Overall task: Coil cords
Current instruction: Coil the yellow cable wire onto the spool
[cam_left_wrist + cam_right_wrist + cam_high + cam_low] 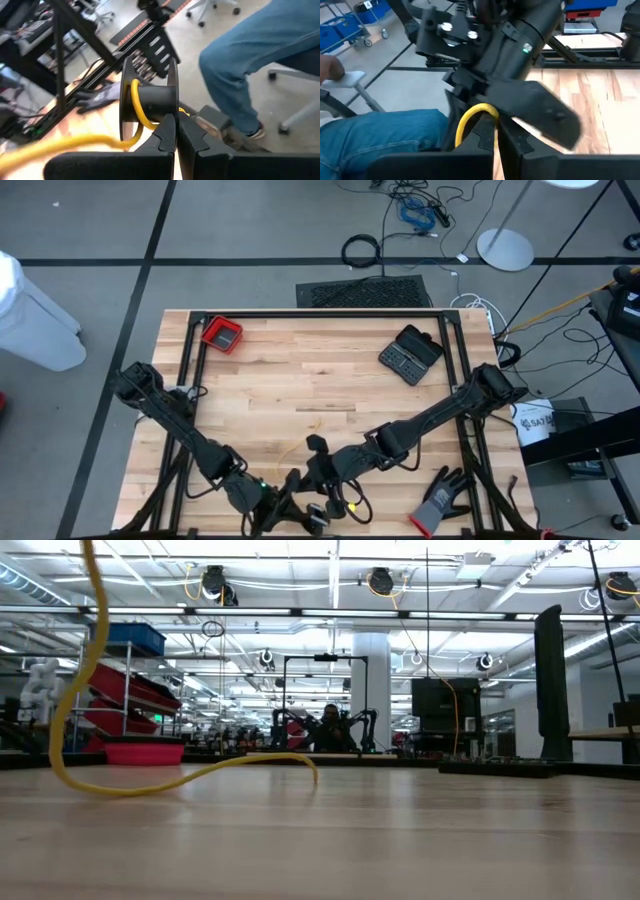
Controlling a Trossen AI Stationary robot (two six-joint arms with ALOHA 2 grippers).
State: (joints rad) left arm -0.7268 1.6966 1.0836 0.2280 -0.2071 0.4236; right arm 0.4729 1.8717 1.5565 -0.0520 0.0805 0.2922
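A black spool (150, 100) with the yellow cord (136, 100) wound round its core hangs above the table's near edge, between my two grippers. My left gripper (176, 122) is shut at the spool's flange. My right gripper (495, 125) faces it from the other side, shut where a yellow loop (475, 111) arches over its fingertips. The rest of the cord (180, 780) drops from above at the left of the low view and trails slack over the wood (296, 446). My left gripper pinches the lower rim of one spool flange (174, 107) between its two fingertips, coming in nearly level. The spool is lifted clear of the table, its axis level. My right gripper meets the yellow cord where the loop's end (496, 116) comes down into its shut fingertips. The left arm's blurred gripper covers what lies beyond, so whether it also touches the spool cannot be told.
A grey-black glove (440, 502) lies at the near right, a black case (410, 355) at the far right, a red tray (222, 334) at the far left. Black frame rails (190, 380) edge the table. A seated person's jeans leg (250, 60) is close beyond the near edge.
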